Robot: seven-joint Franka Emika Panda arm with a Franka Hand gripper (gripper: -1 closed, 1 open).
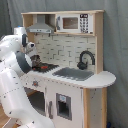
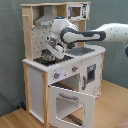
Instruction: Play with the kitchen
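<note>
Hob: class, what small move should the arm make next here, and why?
Probably a short move further down. The tool sits low over the hob, at a dark item there, and the tap and sink stand beside it, so setting the held item down on the hob seems likeliest.

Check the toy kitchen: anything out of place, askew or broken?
One thing: the oven door on the kitchen hangs open, swung out sideways at the front in the second exterior view. Nothing looks spilled or damaged. The arm's claw is down over the hob.
</note>
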